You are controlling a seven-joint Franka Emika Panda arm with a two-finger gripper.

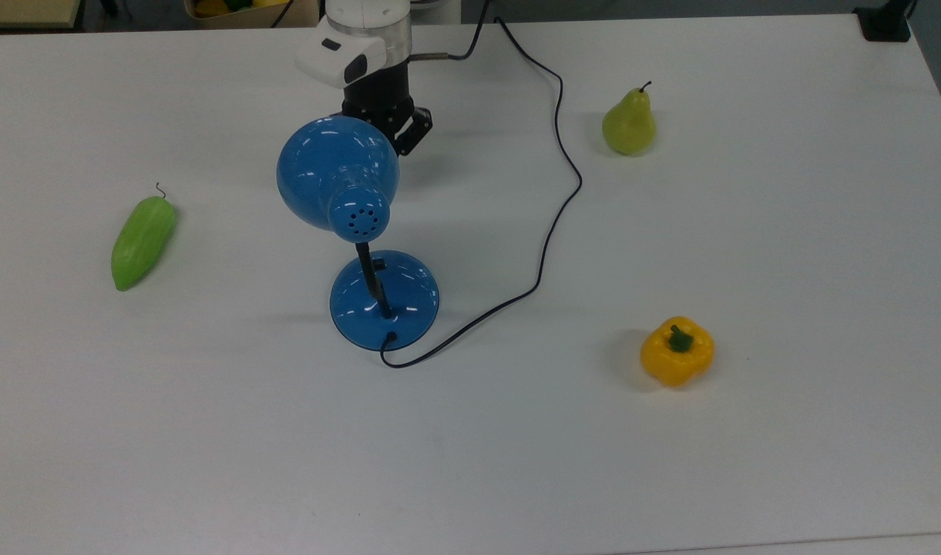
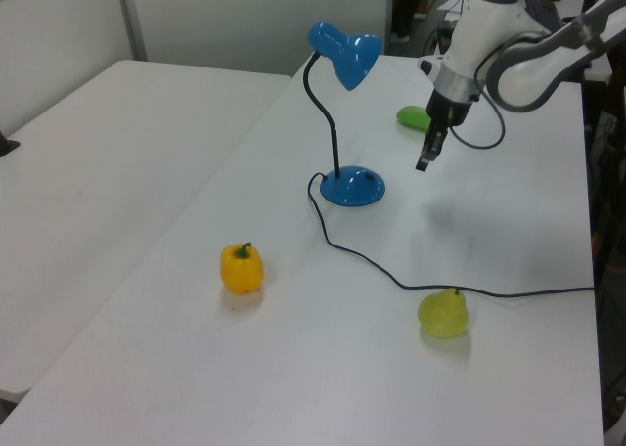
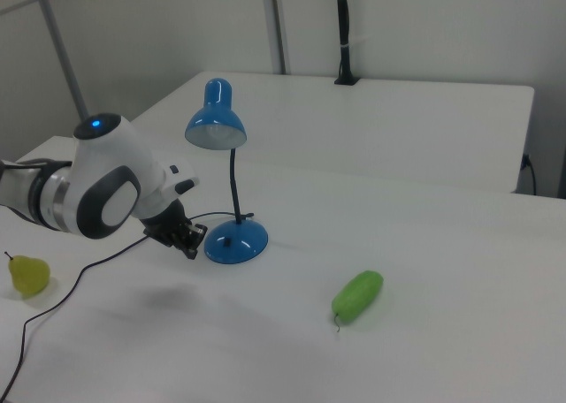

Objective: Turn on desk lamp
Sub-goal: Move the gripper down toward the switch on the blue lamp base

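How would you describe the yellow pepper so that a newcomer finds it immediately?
Start at the glossy blue desk lamp in the middle of the white table. In the top view, look toward the lower right of its round base: the yellow bell pepper sits alone there, the one yellow thing, with a green stem.

A robotics lab or test room. A white robot arm reaches over a large, plain white table. Around a blue desk lamp at the table's middle lie plastic-looking props: a pear, a yellow bell pepper and a green vegetable. Bare pale walls stand behind the table.
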